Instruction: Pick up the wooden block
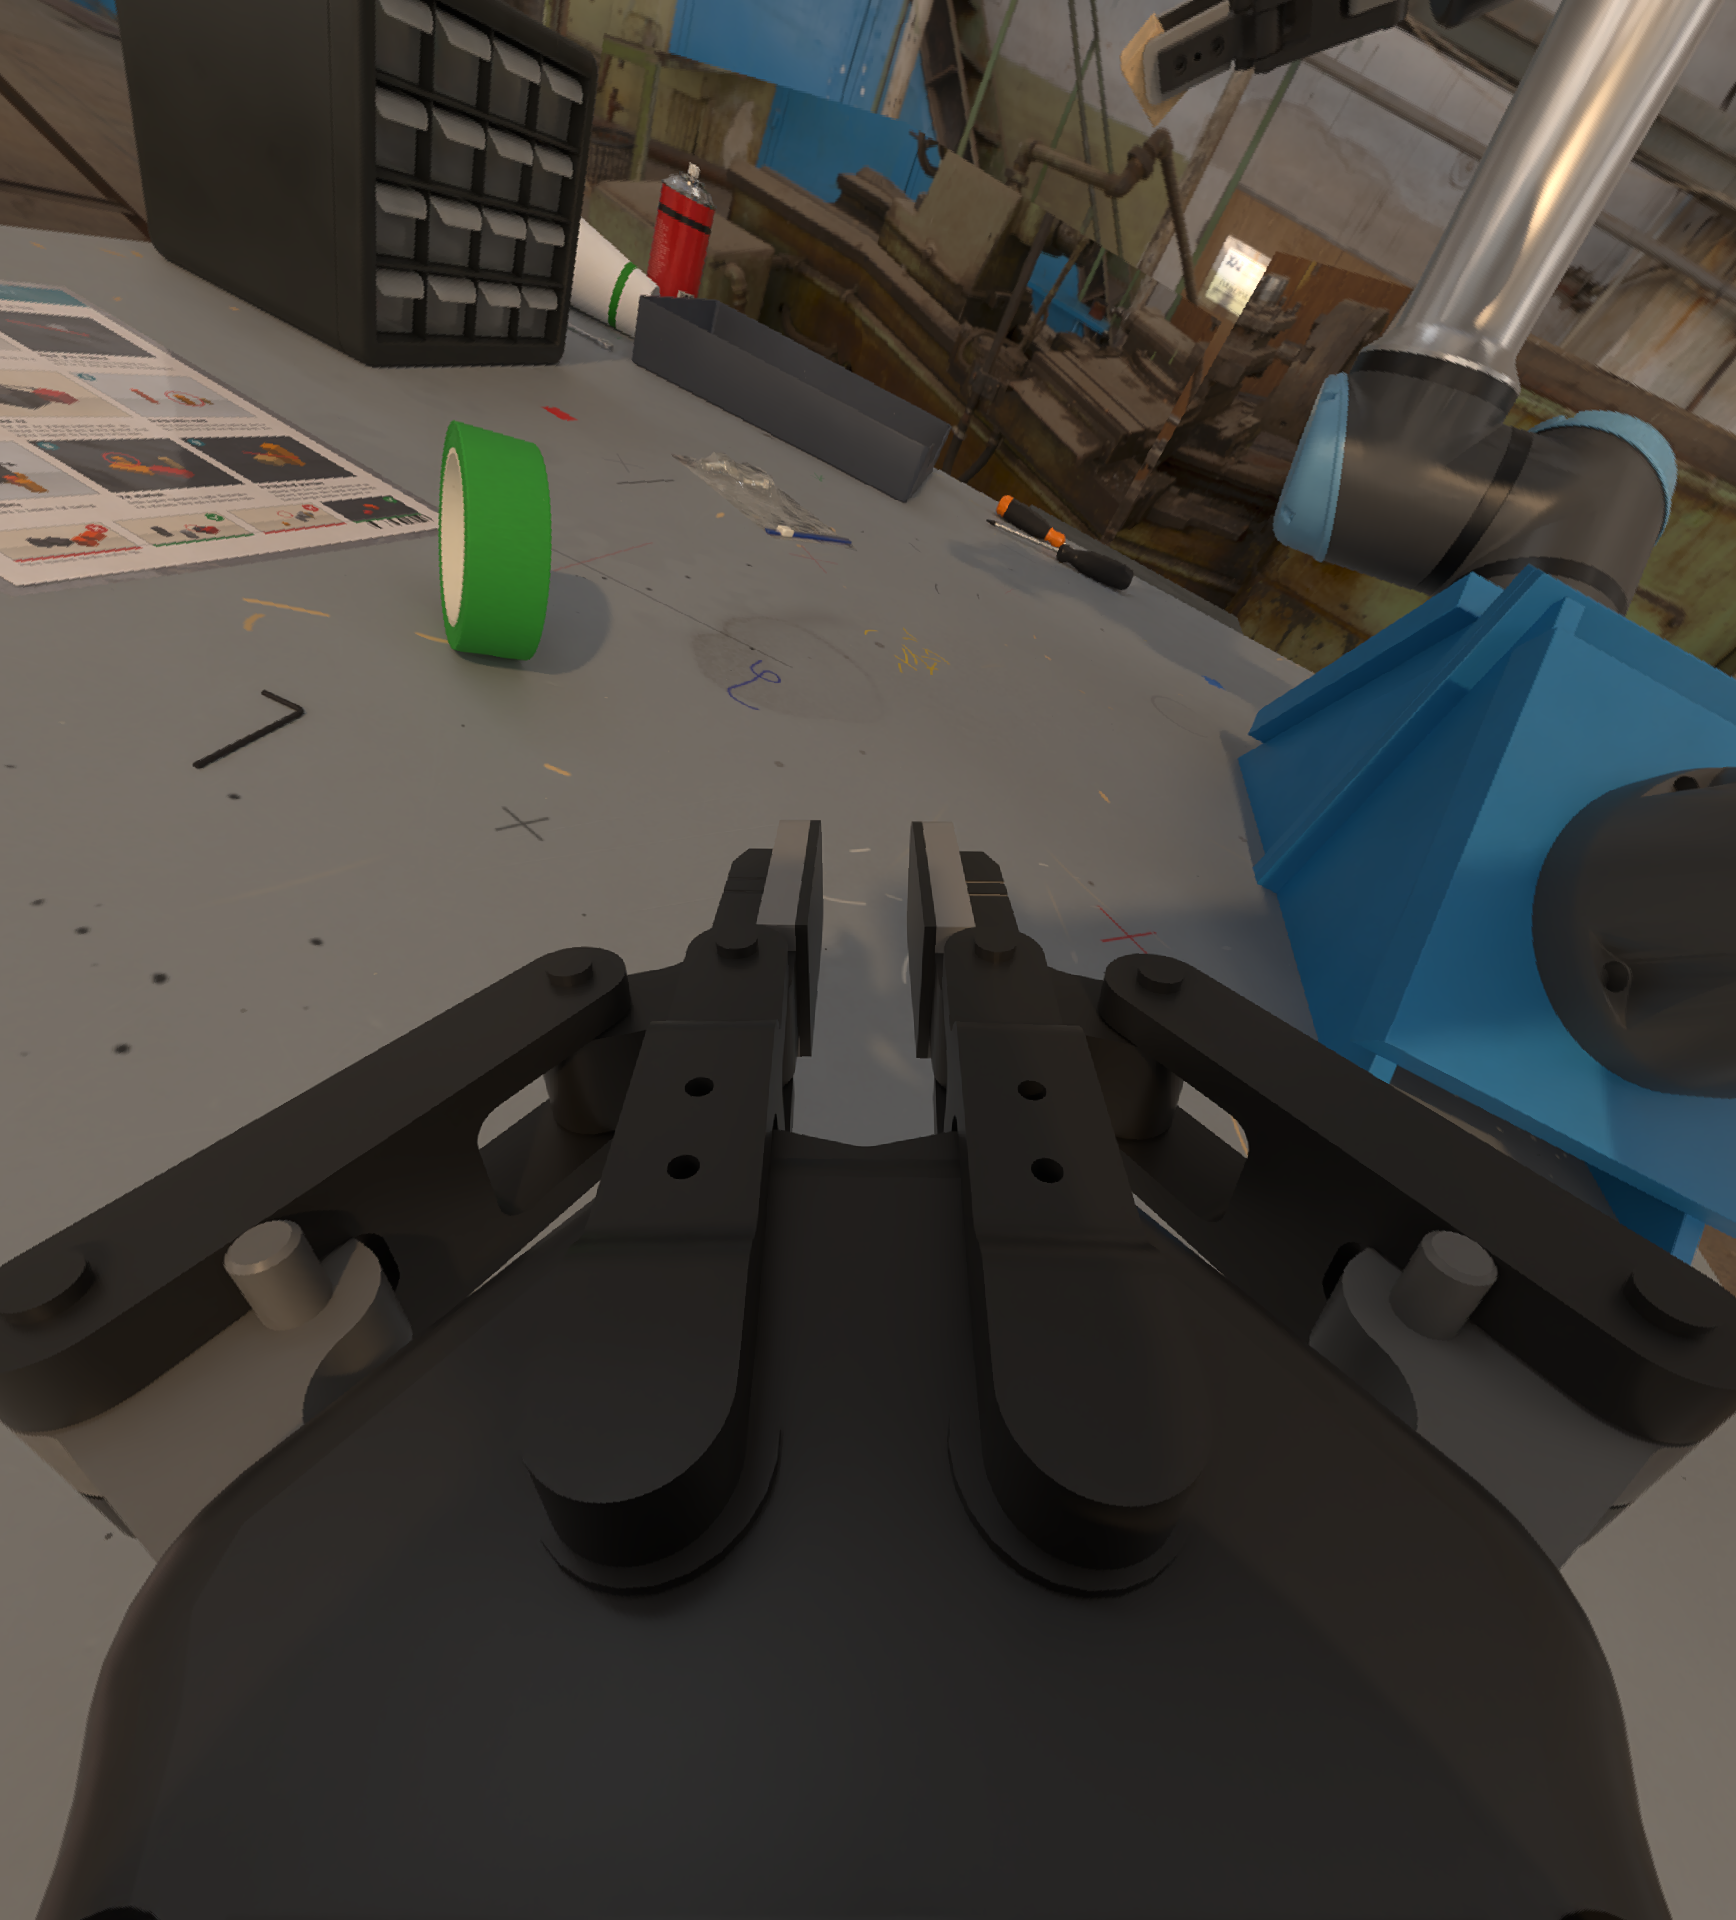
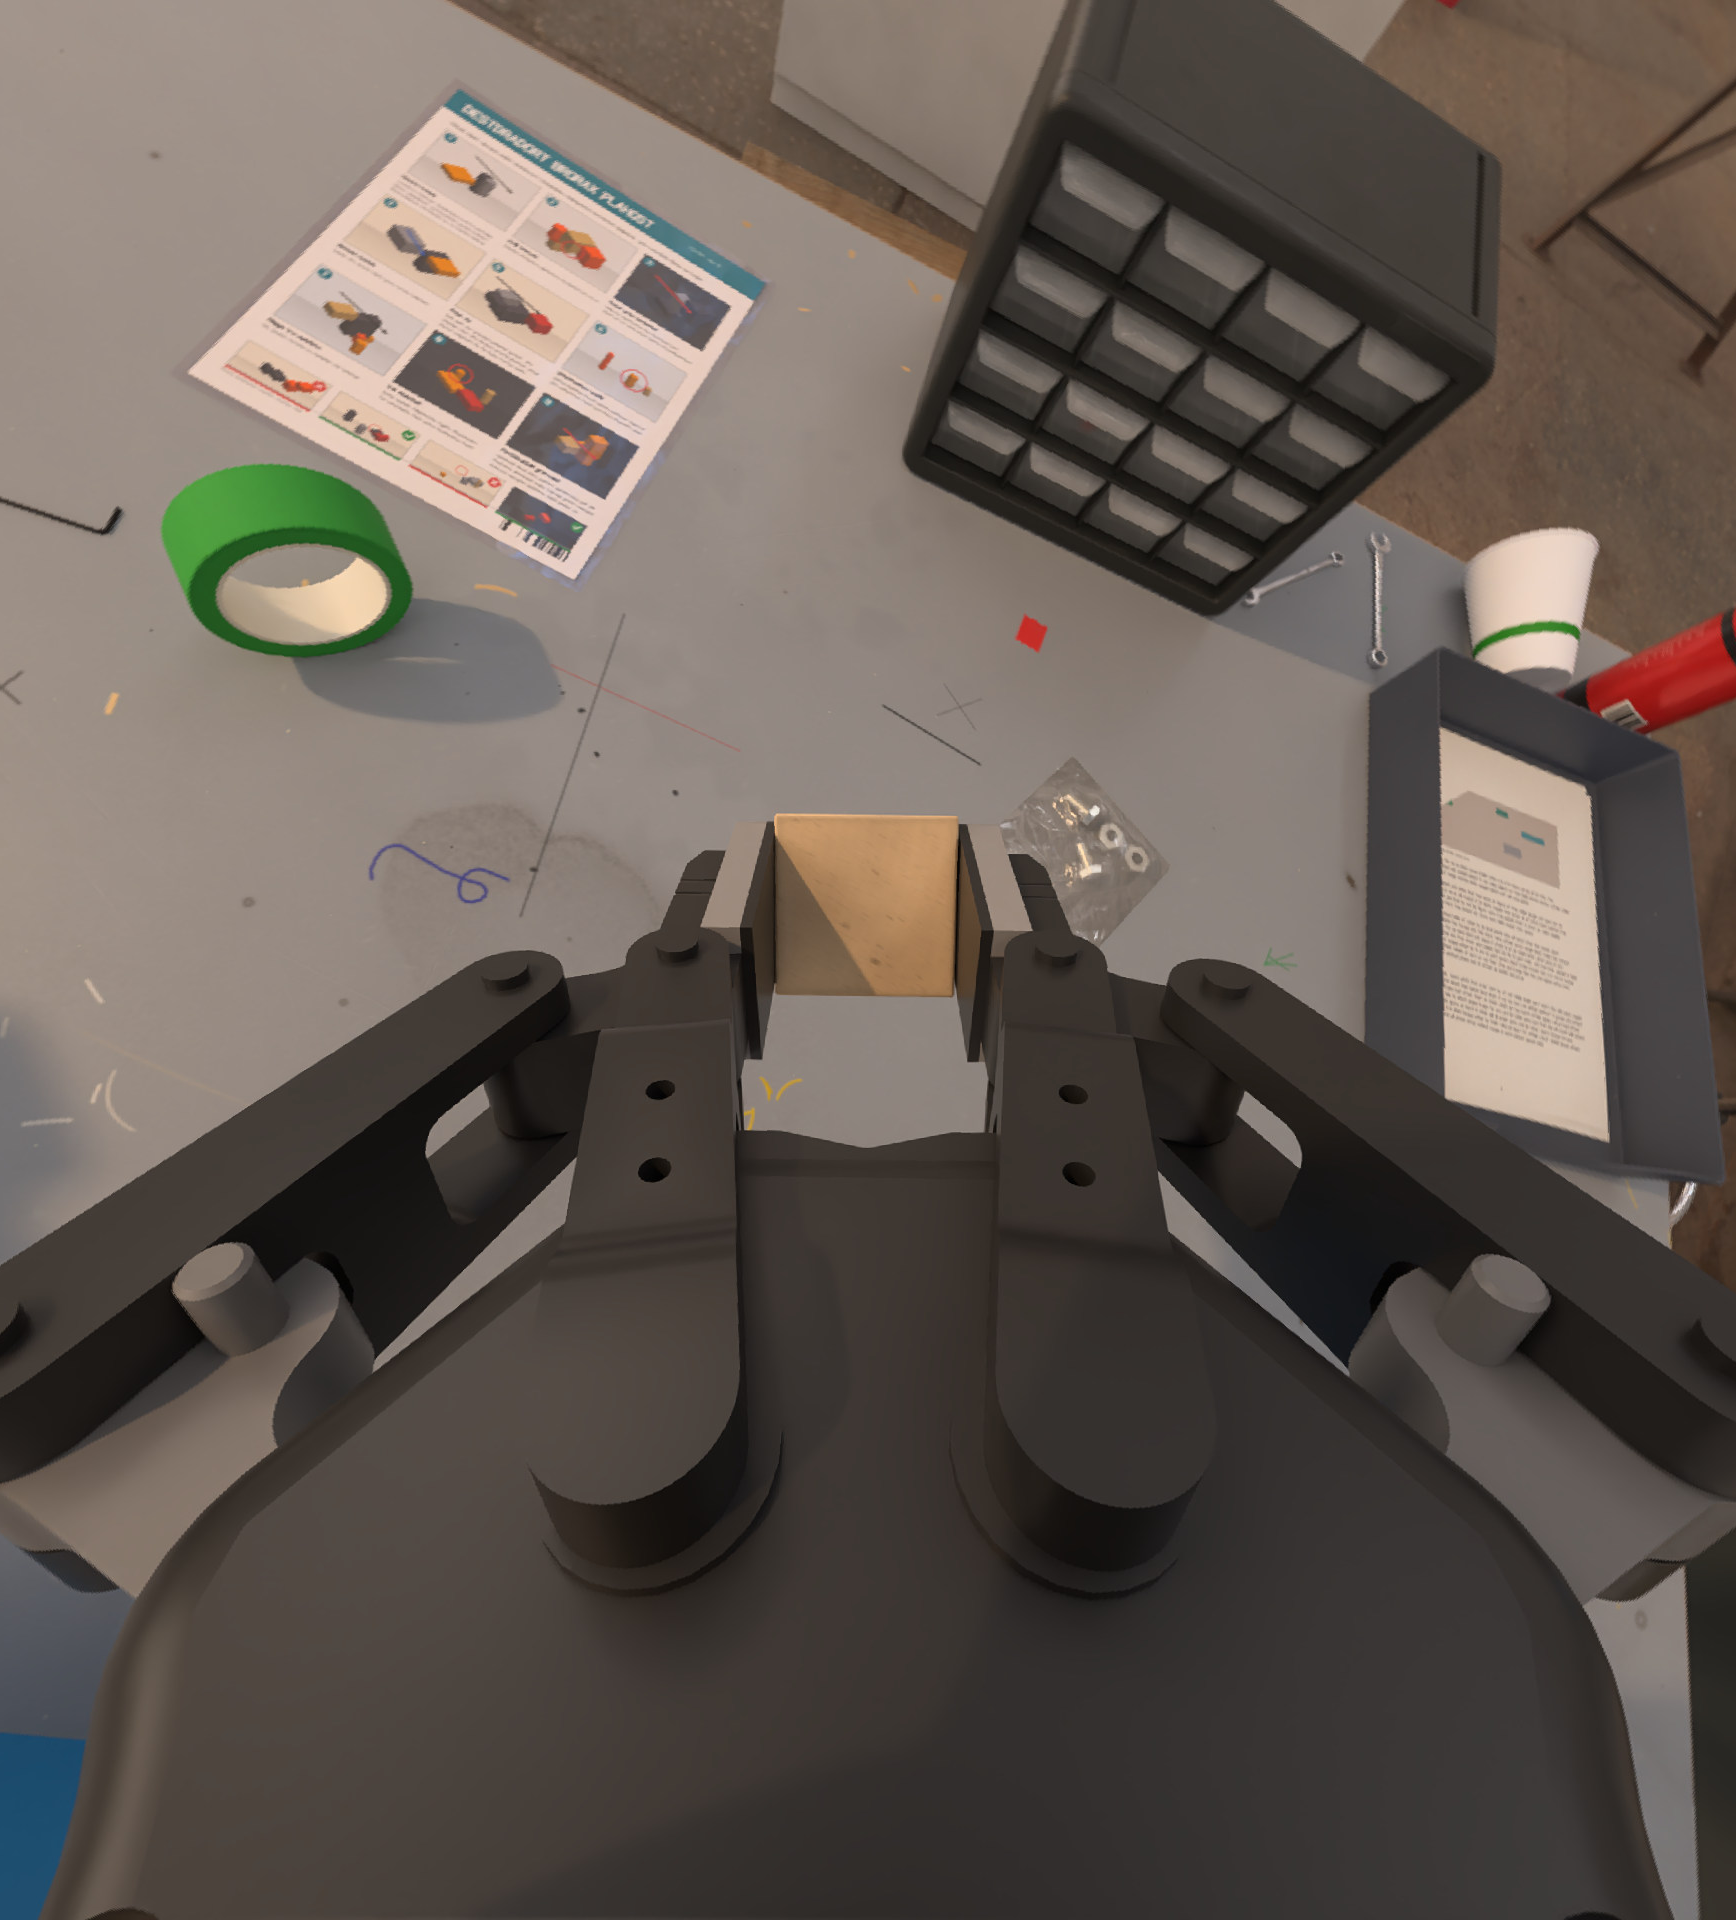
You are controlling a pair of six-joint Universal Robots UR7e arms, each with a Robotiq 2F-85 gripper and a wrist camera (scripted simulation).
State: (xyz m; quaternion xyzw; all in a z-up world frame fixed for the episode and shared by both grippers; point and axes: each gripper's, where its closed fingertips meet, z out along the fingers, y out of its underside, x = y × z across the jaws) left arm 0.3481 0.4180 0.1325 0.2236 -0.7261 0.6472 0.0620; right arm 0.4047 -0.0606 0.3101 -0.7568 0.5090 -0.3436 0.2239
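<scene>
right gripper (image 2: 864, 904) clamps the wooden block (image 2: 864, 902) above the table (image 2: 739, 665); left gripper (image 1: 865, 883) hangs low, slightly parted, empty.

Green tape roll (image 2: 287, 561) near instruction sheet (image 2: 490, 332), drawer cabinet (image 2: 1207, 353).

Workshop: worn machinery (image 1: 1103, 343), drawer cabinet (image 2: 1207, 343), scuffed workbench (image 2: 739, 675).

The wooden block (image 2: 864, 904) is pale, smooth wood with a matt face; the right gripper (image 2: 864, 914) clamping it is matt black plastic with grey metal pins; the table (image 2: 739, 675) is dull grey, scuffed and speckled; the green tape roll (image 2: 287, 561) looks satin; the instruction sheet (image 2: 479, 332) is slightly glossy paper.
</scene>
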